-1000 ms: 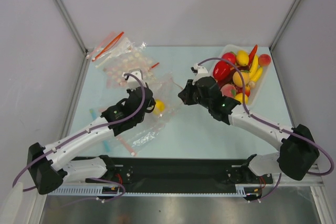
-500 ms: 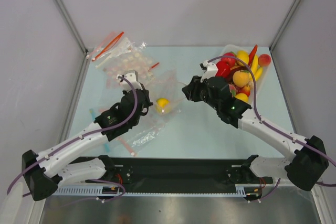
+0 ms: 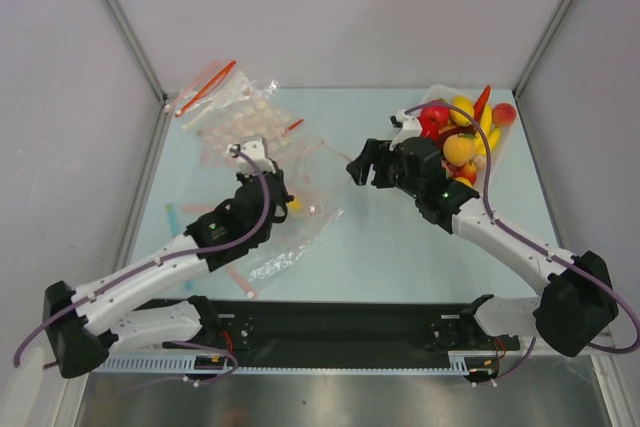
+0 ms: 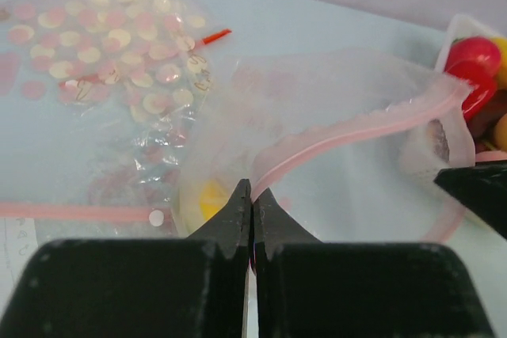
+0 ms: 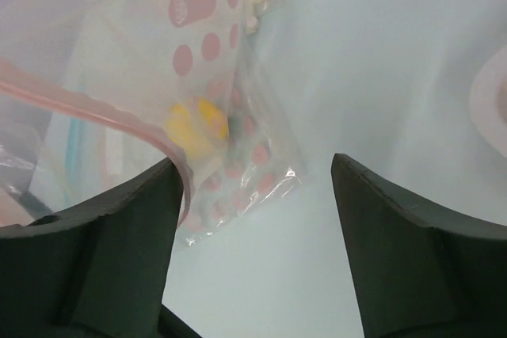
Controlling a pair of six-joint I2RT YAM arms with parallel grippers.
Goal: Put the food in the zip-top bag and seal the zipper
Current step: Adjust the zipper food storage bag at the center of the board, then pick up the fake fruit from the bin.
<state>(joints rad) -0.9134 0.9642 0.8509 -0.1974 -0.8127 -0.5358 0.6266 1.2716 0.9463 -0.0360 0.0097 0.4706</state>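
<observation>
The clear zip-top bag [image 3: 312,179] lies left of centre with its mouth held up. My left gripper [image 4: 252,192] is shut on the bag's mouth edge, pinching the pale pink zipper [image 4: 356,128]. From above, the left gripper [image 3: 283,195] sits by a yellow food piece [image 3: 293,205] inside the bag. That same yellow piece [image 5: 198,126] shows through the film in the right wrist view. My right gripper [image 3: 362,169] is open and empty, just right of the bag's mouth [image 5: 95,108]. More food [image 3: 455,137] is piled in the white tray [image 3: 497,155].
Clear bags printed with pale dots [image 3: 228,115] lie at the back left, one with an orange-red strip [image 3: 205,87]. Thin blue strips [image 3: 180,213] lie near the left arm. Metal frame posts [image 3: 150,67] rise at both back corners.
My right gripper has gone from shut to open and drawn back right, toward the tray. The yellow piece has shifted slightly left inside the bag. The left gripper stays shut on the bag.
</observation>
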